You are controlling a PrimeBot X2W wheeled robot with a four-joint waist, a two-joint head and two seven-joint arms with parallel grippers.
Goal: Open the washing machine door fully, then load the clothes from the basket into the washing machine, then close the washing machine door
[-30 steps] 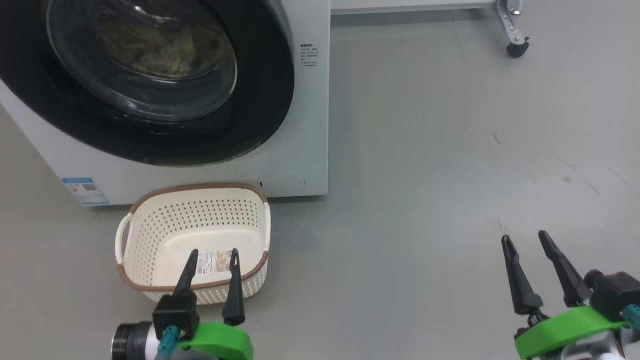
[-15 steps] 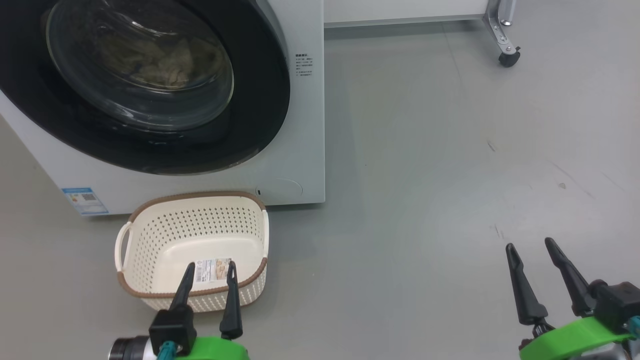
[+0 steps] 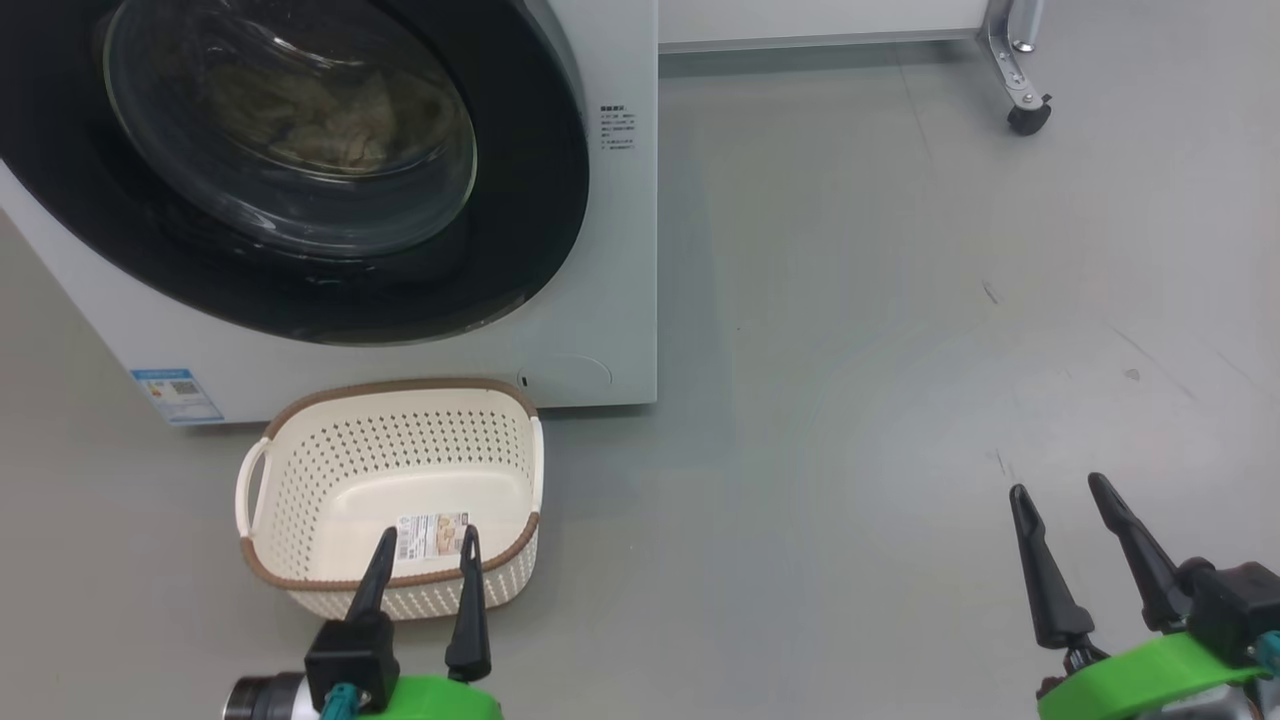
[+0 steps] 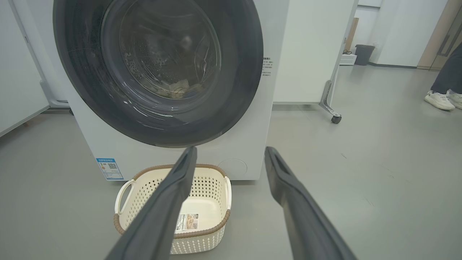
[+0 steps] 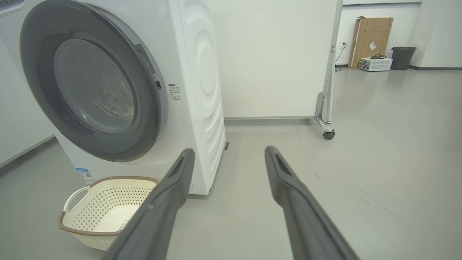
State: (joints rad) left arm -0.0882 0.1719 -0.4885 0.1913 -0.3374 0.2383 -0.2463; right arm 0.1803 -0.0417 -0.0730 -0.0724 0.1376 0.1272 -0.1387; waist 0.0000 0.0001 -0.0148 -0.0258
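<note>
Currently, the washing machine door (image 3: 520,200) is recorded as shut, with its glossy black rim lying flush against the white front of the washing machine (image 3: 620,250). Cream-yellow clothes (image 3: 330,115) are made out through the clear glass centre, heaped low inside the drum. A blue sticker (image 3: 175,395) is noted at the lower left corner of the front panel.

The basket (image 3: 400,384) is set upright on the grey floor (image 3: 850,400), just in front of the machine and below the door. Its far rim is close to the front panel, though whether they touch cannot be told. Its perforated walls and pale base are exposed, and a paper label (image 3: 432,530) is seen on the base near the front wall.

The left pincer (image 3: 428,533) is held at the near side of the basket, fingers spread wide and empty. In the head view its fingertips overlap the near rim and the label. In the left wrist view it is aimed at the basket and the machine front, apart from both.

The right pincer (image 3: 1058,486) is likewise spread and empty, held over bare floor well to the right of basket and machine.

A wheeled partition foot (image 3: 1028,118) is noted beyond the machine's right side. White shoes (image 4: 442,101) of a person are observed at the right edge of the left wrist view.
</note>
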